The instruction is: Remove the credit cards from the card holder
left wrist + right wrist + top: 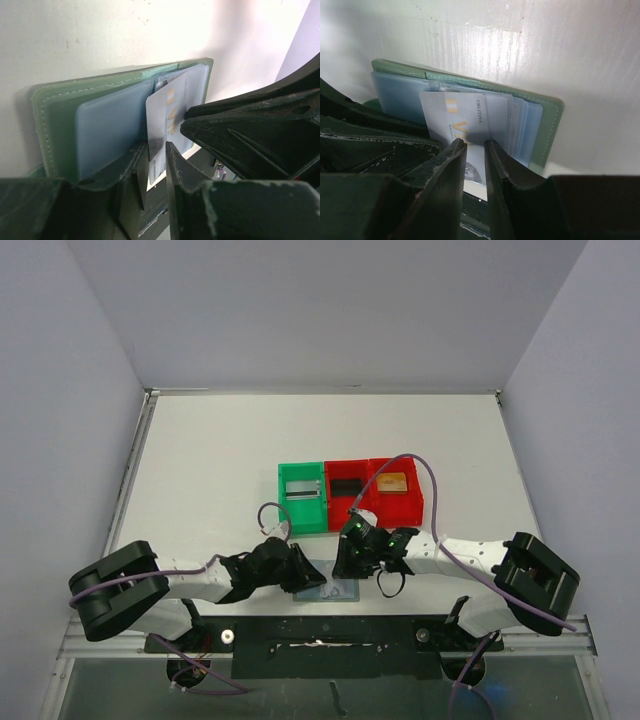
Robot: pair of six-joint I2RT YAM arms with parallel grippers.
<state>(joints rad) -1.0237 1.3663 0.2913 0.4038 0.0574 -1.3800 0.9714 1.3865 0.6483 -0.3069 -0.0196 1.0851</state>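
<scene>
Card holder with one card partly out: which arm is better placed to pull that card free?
Left, probably. In its wrist view the right gripper is over the face of the credit card, away from its free end. The left gripper sits at the card's edge, by the fold of the card holder, and is likelier suited to pulling the card out.

The left arm (190, 585) and right arm (462, 555) have white link tubes and bulky black joint housings. A lilac cable (432, 485) trails along each. The left hand (308, 575) is black, and the right hand (350, 565) carries tiny green lights (352, 528). Close up, the fingers (447, 180) are dark greenish-black plastic, scuffed with pale chips.
</scene>
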